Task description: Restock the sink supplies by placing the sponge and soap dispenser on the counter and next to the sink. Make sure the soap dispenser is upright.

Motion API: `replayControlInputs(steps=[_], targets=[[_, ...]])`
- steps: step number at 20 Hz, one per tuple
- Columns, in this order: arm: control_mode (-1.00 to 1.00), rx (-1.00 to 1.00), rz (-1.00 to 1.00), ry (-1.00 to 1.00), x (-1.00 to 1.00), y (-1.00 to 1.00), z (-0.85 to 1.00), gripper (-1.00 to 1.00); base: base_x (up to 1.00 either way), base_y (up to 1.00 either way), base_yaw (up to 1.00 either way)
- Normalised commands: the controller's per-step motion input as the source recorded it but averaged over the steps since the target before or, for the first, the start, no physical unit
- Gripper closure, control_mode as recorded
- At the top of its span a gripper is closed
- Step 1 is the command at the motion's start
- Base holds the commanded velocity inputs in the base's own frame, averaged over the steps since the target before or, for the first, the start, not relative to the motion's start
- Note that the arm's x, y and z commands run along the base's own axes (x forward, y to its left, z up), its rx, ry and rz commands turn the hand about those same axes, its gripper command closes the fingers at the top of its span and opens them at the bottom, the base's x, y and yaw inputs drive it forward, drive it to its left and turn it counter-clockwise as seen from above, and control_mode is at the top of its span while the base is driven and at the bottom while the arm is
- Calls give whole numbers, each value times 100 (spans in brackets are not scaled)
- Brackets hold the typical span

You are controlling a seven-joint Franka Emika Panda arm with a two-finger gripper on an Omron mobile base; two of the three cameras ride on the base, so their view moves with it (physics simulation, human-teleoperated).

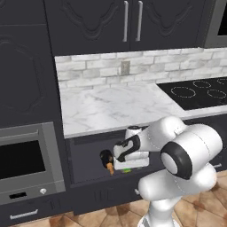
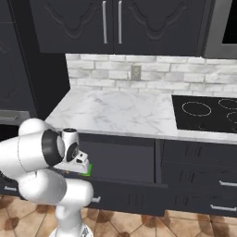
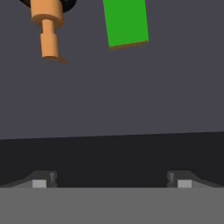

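Pincer (image 3: pixel 112 183) spread wide over an open dark drawer (image 1: pixel 88 155), holding nothing.
Ahead of the fingertips lie the flat green sponge (image 3: pixel 126 22) and, just beside it, the round black dispenser (image 1: pixel 106 158) on its side, orange stepped nozzle (image 3: pixel 48 28) showing; veined marble tabletop (image 1: pixel 115 106) above.

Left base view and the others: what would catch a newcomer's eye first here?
The white arm reaching down into an open drawer below the counter, with its gripper open above the drawer floor. Inside lie the soap dispenser, on its side with the orange nozzle pointing toward the drawer front, and the bright green sponge beside it.
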Motion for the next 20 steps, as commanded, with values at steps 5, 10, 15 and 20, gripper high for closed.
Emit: replayControlInputs(steps=[5,10,15,20], targets=[[-100,0,0,1,-75,0,11,-100,0,0,0],[-100,0,0,22,18,0,62,-100,0,0,0],[-100,0,0,24,59,0,42,-100,0,0,0],[-100,0,0,9,55,12,-3,-100,0,0,0]])
